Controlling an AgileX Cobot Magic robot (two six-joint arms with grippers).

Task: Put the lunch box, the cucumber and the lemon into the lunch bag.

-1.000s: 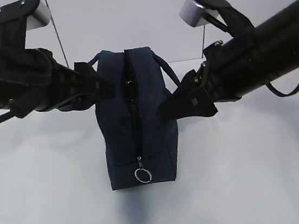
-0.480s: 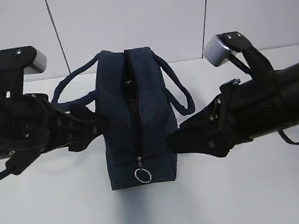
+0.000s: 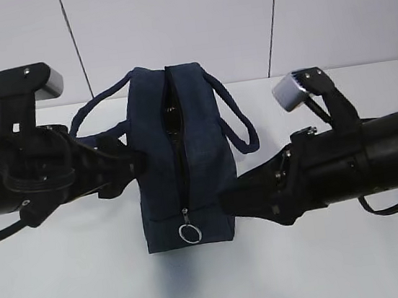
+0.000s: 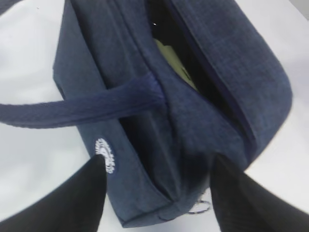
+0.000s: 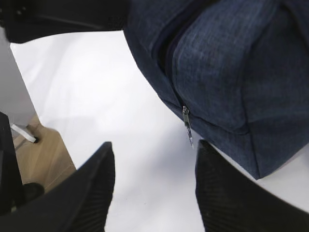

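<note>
The navy lunch bag (image 3: 182, 158) stands mid-table, its top zipper open, its silver ring pull (image 3: 190, 233) hanging at the near end. In the left wrist view the bag (image 4: 159, 121) shows its white emblem (image 4: 105, 155). A pale green lunch box lid (image 4: 181, 65) shows inside the opening. My left gripper (image 4: 158, 159) is open, its jaws spread beside the bag; in the exterior view it (image 3: 134, 168) is at the bag's left side. My right gripper (image 5: 153, 145) is open and empty beside the zipper pull (image 5: 187, 126), low at the bag's right side (image 3: 232, 194). The cucumber and the lemon are hidden.
The bag's two loop handles (image 3: 235, 119) hang out to either side. The white table (image 3: 329, 264) ends at a panelled wall behind. The right wrist view shows the table's edge with wooden floor (image 5: 46, 154) beyond and the left arm (image 5: 63, 19) at the top.
Both arms have come down from beside the bag's top to its lower sides. The right gripper has sunk towards the bag's near right corner. The bag has not moved.
</note>
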